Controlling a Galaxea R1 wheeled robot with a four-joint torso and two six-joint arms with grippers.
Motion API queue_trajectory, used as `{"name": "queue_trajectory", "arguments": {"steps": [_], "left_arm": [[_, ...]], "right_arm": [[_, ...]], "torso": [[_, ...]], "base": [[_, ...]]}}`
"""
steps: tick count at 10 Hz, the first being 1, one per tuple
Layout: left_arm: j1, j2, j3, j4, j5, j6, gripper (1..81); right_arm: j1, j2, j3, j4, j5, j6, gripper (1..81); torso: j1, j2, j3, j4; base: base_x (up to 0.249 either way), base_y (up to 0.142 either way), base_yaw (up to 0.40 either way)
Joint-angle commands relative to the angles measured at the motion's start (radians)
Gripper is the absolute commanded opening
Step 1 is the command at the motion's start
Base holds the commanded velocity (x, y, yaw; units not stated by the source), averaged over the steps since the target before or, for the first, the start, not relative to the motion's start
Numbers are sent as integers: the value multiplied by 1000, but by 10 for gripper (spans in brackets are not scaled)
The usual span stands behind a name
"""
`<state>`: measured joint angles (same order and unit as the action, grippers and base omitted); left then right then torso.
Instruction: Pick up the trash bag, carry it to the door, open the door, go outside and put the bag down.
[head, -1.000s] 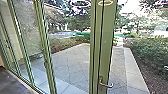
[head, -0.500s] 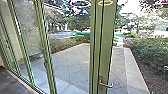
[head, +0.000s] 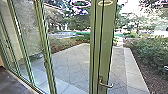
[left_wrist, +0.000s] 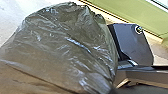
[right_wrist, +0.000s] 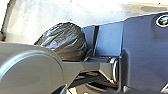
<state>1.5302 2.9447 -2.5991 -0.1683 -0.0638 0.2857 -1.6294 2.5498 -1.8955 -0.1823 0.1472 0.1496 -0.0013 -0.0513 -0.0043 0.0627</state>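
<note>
The dark, shiny trash bag (left_wrist: 62, 47) looms large and bulging in the left wrist view, close to that wrist's camera and beside the robot's dark base plate. In the right wrist view the same bag (right_wrist: 66, 41) shows smaller, past the arm's own parts. Ahead in the head view stands the green-framed glass door (head: 106, 45), with a metal lever handle (head: 106, 85) low on its frame. How the fingers of either hand stand cannot be made out.
More green-framed glass panels (head: 45, 50) run along the left, above a dark floor (head: 12, 82). Beyond the glass lies a paved yard (head: 72, 60), with a pale path edge (head: 136, 72) and bushes (head: 150, 52) to the right and trees behind.
</note>
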Motion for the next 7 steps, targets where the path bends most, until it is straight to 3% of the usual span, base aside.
{"name": "queue_trajectory", "arguments": {"steps": [1,3,7], "left_arm": [[-58,-4,5,1,53,0,10],[-58,-1,5,1,53,0,10],[-60,5,5,0,53,0,10]], "right_arm": [[18,-190,208,-11,0,-2,811],[22,-246,278,-11,0,-2,811],[47,-466,539,4,2,-2,811]], "torso": [[1,0,0,0],[1,0,0,0],[1,0,0,0]], "base": [[0,0,0],[0,0,0],[0,0,0]]}}
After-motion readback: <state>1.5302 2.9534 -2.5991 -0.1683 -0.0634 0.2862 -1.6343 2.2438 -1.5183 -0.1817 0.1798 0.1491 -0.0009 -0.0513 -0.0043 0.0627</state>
